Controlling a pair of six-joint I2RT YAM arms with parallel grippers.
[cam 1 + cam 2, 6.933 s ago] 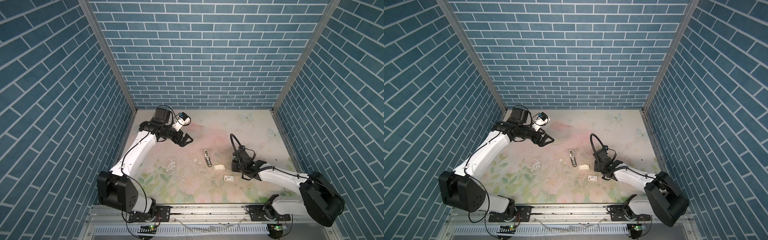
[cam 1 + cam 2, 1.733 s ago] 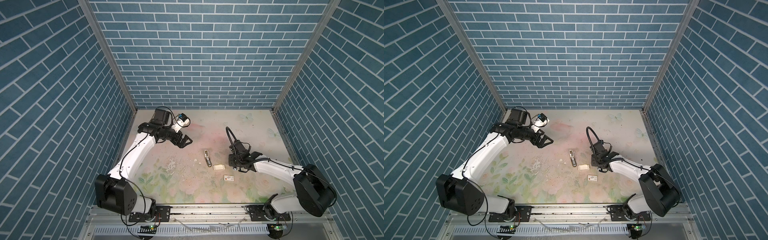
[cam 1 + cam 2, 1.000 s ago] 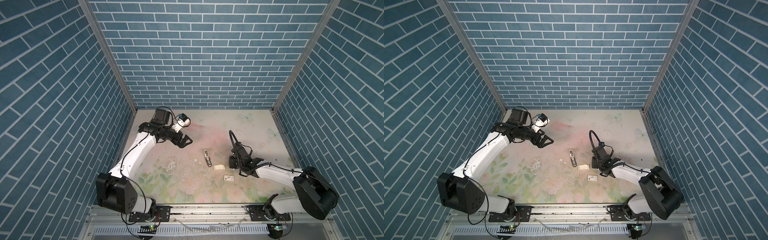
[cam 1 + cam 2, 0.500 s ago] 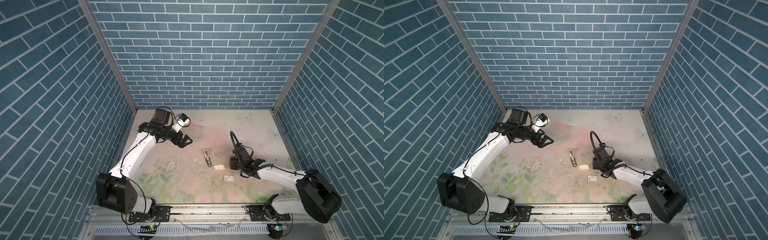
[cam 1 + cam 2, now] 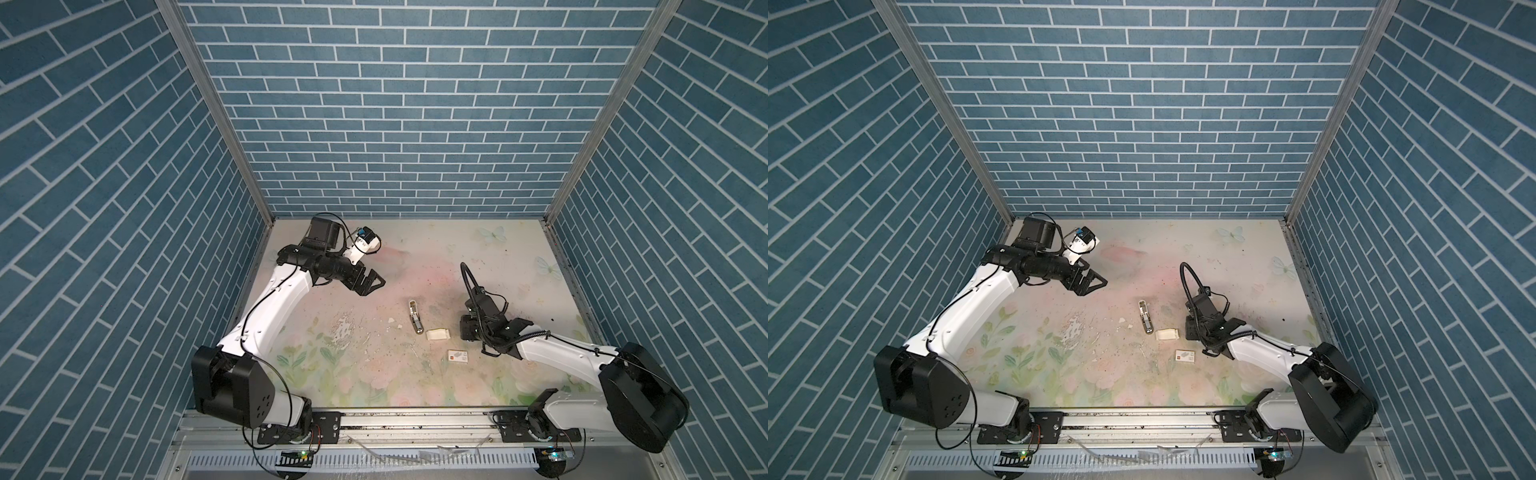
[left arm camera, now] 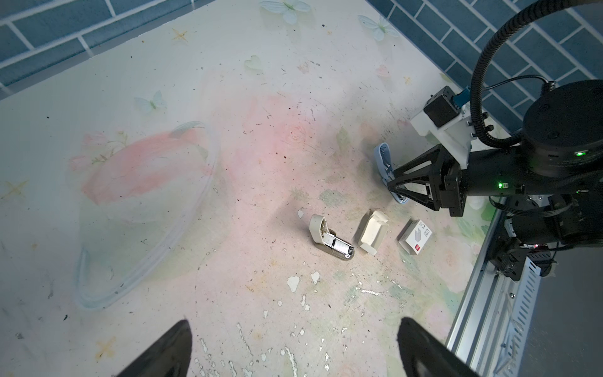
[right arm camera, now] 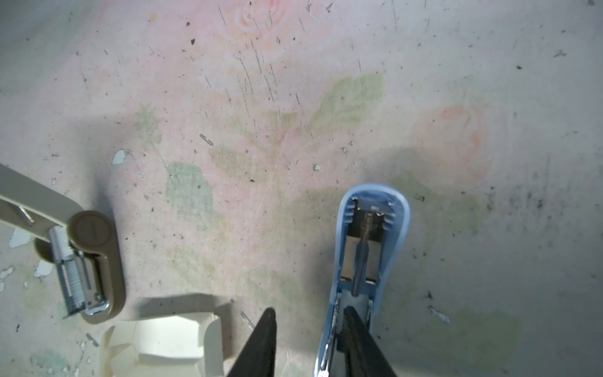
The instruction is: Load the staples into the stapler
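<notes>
Centre of both top views: tan stapler [image 5: 414,318] [image 5: 1145,318], smooth rounded plastic, flipped open, with a ribbed silver channel [image 7: 72,280] bared along its base. Just lower right of it: cream cardboard tray [image 5: 438,334], matt, folded, flaps up. Further lower right: small white box [image 5: 457,356] with a red patch and a grey drawing; print too small to read.

Right of the tray: right hand [image 7: 308,313], black angular fingers [image 7: 261,346] low at the blue stapler [image 7: 372,248], a glossy pale-blue shell opened up, steel plate and coiled spring showing inside. Rests one finger on it, the other beside it over bare counter; cannot tell whether clenched on it or merely touching.

Staples [image 7: 206,139]: thin bent wire bits, loose on the counter between the two staplers and by the tray. No telling whether the ribbed channel carries a strip.

Left hand [image 5: 374,286]: spread wide, grasping nothing, in the air upper left of centre. Near it, on the counter: pale printed outline [image 6: 213,160], faded, rounded.

Counter [image 5: 365,382]: faded print of pink roses, green leaves, pale butterflies; scratched, flaking, peppered with dark specks. Around it: blue brick-pattern walls [image 5: 395,124] with white joints, aluminium corner posts [image 5: 225,124], a metal rail [image 5: 415,419] along the bottom edge.
</notes>
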